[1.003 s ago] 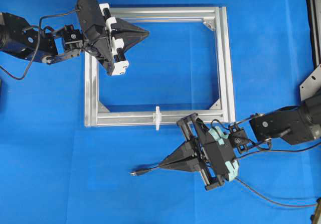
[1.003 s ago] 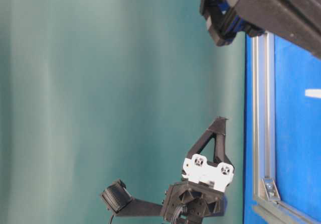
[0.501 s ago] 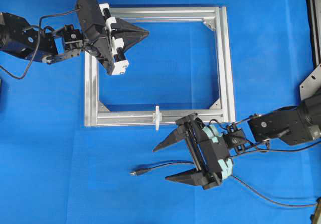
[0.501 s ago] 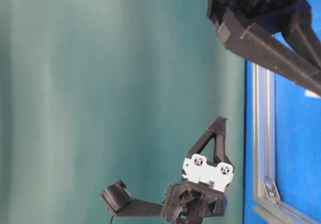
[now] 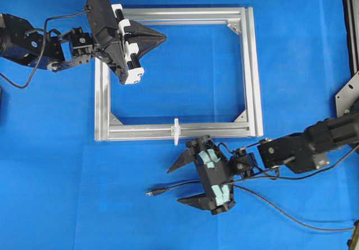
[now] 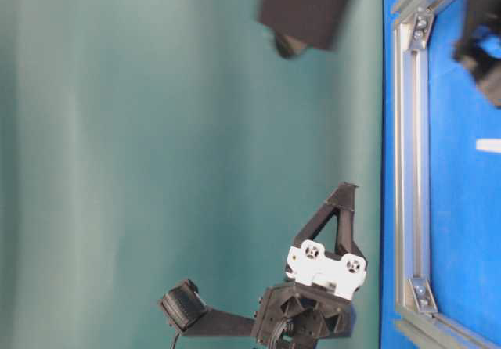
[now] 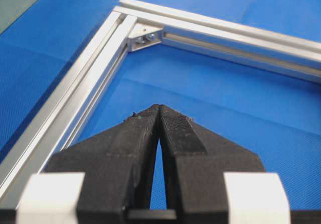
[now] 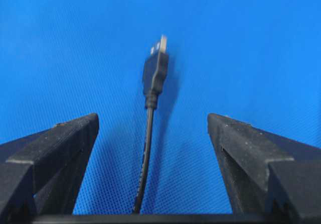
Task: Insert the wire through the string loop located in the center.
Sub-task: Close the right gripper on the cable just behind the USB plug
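wire (image 5: 185, 186) flat on worktop (image 5: 67, 194), long axis 3-to-9, plug at 9 end, running between spread jaws | loop (image 5: 176, 131) at 1 from plug, on frame (image 5: 140, 132) | right gripper (image 5: 179, 183) nearer, released, straddling wire, nothing held | left gripper (image 5: 162, 36) clenched, empty, well apart

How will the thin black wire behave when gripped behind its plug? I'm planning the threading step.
Probably floppy: the wire lies in a loose curve on the blue table, so its free end may droop. Its plug looks rigid, likely steadier to aim. It seems light, so the open right claw could drag it while closing.
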Robot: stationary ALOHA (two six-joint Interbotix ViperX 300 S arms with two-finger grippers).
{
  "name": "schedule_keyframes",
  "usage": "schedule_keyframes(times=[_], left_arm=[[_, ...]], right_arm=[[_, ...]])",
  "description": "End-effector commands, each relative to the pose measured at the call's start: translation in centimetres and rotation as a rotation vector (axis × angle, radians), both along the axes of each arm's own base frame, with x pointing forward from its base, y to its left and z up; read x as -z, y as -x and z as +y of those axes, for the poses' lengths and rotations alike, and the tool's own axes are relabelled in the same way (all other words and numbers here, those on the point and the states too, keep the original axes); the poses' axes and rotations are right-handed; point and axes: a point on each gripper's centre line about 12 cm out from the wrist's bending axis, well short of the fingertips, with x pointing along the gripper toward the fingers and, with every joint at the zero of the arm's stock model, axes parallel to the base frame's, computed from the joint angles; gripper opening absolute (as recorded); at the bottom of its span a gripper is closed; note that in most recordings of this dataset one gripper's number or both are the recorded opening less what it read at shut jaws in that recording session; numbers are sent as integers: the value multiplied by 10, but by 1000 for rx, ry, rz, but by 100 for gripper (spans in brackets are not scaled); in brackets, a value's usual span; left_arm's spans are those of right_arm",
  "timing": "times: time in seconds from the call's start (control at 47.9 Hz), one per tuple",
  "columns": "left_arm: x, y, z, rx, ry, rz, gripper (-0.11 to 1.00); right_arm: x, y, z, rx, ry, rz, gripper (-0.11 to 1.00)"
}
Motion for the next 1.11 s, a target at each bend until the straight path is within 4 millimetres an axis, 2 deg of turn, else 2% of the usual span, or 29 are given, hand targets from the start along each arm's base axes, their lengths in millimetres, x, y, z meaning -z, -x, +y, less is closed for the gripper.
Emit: schedule_keyframes(times=[0.0, 0.313, 0.418, 0.439, 0.501, 0.627, 0.731, 0.794, 1.086], left_arm=[[-13, -2, 0, 2, -12, -36, 0], [-14, -2, 0, 4, -12, -38, 0], [-13, -2, -2, 7, -12, -36, 0], [-13, -2, -2, 7, -12, -36, 0], [-13, -2, -2, 7, -12, -36, 0], [-14, -2, -2, 7, -12, -38, 0], [-13, -2, -2, 7, -12, -36, 0], [-13, -2, -2, 7, -12, -36, 0], [-12, -2, -2, 7, -9, -29, 0]], right_arm=[[-8, -8, 4, 4, -16, -29, 82], [-6, -7, 4, 2, -15, -24, 81], [-6, -7, 4, 4, -14, -24, 76], [-6, -7, 4, 3, -13, -25, 74], [-6, -7, 4, 3, -13, -23, 59], [-5, -5, 3, 3, -12, -20, 23], [-6, -4, 3, 3, -12, -22, 2], [-6, -4, 3, 2, -12, -22, -3], [-5, -4, 3, 2, -11, -17, -3]])
